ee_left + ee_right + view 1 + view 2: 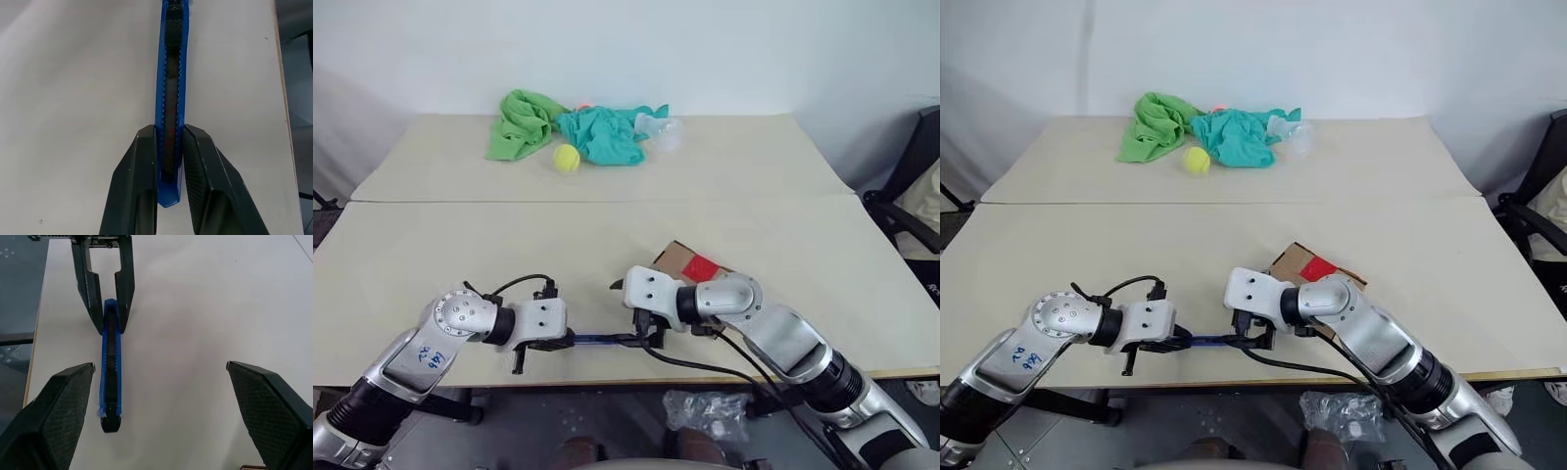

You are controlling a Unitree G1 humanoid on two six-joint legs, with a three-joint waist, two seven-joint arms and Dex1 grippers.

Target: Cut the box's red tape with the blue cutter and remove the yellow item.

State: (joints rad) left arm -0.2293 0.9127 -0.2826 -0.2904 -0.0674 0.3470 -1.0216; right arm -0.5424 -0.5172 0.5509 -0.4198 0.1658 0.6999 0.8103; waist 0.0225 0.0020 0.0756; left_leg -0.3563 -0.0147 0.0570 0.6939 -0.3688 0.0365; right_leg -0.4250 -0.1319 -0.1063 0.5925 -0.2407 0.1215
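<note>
Left gripper [168, 161] is pinching one end of the blue cutter [109, 382] near the table's [431, 264] front edge; right gripper [159, 406] is gaping wide at its other end, holding nothing. For a clean handover, I'd close squarely before letting go. One box [677, 260], one red tape [701, 267] patch, two cloths [573, 127].

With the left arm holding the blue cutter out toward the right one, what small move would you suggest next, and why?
Probably ease the right gripper sideways until the slim dark-blue pen-like cutter sits centred between its jaws, then close. The left gripper clamps the cutter's one end, while the free end lies close to one wide-open right jaw, off centre.
</note>
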